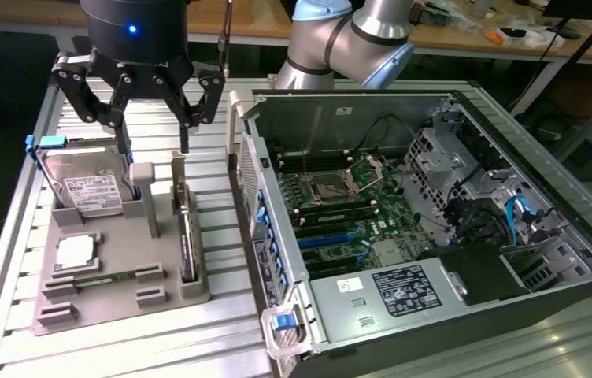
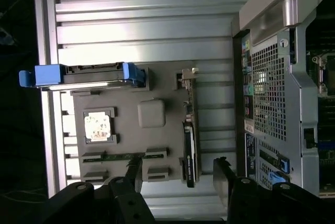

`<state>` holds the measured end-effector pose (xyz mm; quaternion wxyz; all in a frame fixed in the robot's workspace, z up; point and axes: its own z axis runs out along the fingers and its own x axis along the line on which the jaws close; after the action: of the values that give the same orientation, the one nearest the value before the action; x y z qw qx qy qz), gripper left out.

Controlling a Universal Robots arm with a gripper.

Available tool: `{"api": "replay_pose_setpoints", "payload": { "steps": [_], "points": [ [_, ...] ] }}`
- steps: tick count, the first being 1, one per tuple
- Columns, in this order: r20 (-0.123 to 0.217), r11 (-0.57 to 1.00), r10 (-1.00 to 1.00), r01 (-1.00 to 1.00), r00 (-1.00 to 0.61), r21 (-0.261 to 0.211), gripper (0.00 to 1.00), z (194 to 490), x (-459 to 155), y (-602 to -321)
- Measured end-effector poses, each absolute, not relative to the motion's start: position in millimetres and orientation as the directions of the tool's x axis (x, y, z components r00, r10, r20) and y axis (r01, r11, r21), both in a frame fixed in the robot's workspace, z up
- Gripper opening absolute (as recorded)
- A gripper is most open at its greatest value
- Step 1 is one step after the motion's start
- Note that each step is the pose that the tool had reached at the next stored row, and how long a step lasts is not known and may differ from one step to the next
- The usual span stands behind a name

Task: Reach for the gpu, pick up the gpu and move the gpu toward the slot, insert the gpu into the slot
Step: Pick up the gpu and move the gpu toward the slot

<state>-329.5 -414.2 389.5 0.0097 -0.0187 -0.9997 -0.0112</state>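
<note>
The black multi-link claw (image 1: 152,118) hangs released, its fingers (image 1: 117,118) spread wide with nothing between them, above the ribbed aluminium bench (image 1: 117,346). Below it and not touching it, the gpu (image 1: 186,244), a thin dark circuit card with a silvery metal bracket at one end, stands on edge in a slot of the grey moulded holder tray (image 1: 117,295).

In the wrist view the gpu (image 2: 189,150) lies beneath the gap between the claw's (image 2: 178,161) fingers (image 2: 133,174), nearer the finger on the side of the open computer case (image 2: 267,88). Beneath the claw's other side, the boxy silver hard drive (image 1: 91,189) with blue side rails leans in the same tray; its white label carries print too small to read. Farther from the claw along the tray sits the small square silver processor chip (image 1: 75,250).

Beside the claw, past the gpu, the case (image 1: 275,157) lies open, showing a green motherboard (image 1: 343,213) and a black label (image 1: 401,287) with unreadable white text.
</note>
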Motion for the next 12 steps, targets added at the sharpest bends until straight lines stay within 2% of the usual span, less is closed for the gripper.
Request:
{"api": "replay_pose_setpoints", "payload": {
  "steps": [5, 12],
  "points": [
    [0.019, 0.999, -0.027, -0.027, -0.999, 0.022, 0.66, 389.1, -329.4, -414.3],
    [-0.003, 0.998, -0.057, -0.057, -0.998, 0.020, 0.66, 383.7, -329.5, -415.4]
  ]
}}
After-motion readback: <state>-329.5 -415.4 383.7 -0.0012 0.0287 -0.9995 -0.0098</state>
